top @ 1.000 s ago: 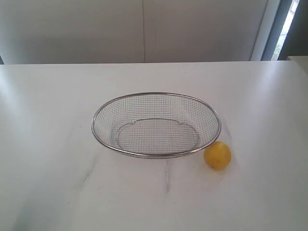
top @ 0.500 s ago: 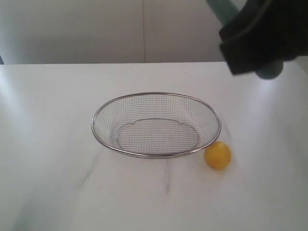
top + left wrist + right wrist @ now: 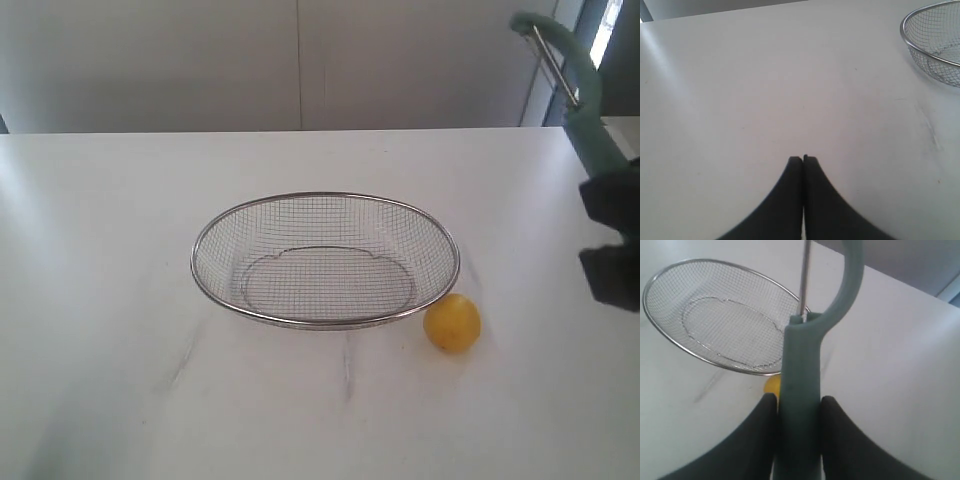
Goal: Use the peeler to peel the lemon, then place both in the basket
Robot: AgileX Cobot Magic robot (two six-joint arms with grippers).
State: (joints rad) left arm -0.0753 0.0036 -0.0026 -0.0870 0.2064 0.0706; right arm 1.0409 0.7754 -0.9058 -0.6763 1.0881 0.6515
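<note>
Our right gripper clamps the handle of the peeler, its head standing beyond the fingertips; the lemon lies on the tabletop, between that gripper and the basket, just beside its rim; our left gripper is closed, empty.

White table fronts a pale wall (one vertical seam), bright window at right.

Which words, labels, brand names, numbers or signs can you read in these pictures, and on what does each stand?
None: no text, number or sign shows on the peeler, the basket, the lemon or the table in any view.
</note>
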